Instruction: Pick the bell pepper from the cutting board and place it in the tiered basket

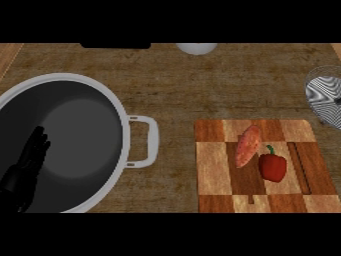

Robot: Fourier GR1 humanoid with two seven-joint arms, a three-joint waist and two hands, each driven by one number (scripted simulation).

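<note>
Wooden counter, seen from above: we had not yet begun the pick.

Nearest us we logged one item, the left hand [31, 156], fingers straight and together, resting over the large pot [25, 95]; the right hand was out of view. Mid-counter we recorded the cutting board [213, 182], the bell pepper [273, 167] lying on it just beside a sweet potato [247, 145]. Farthest right stood the tiered basket [328, 95], no pepper in it. Grasp, carry and placing all remained, by our judgement.
</note>
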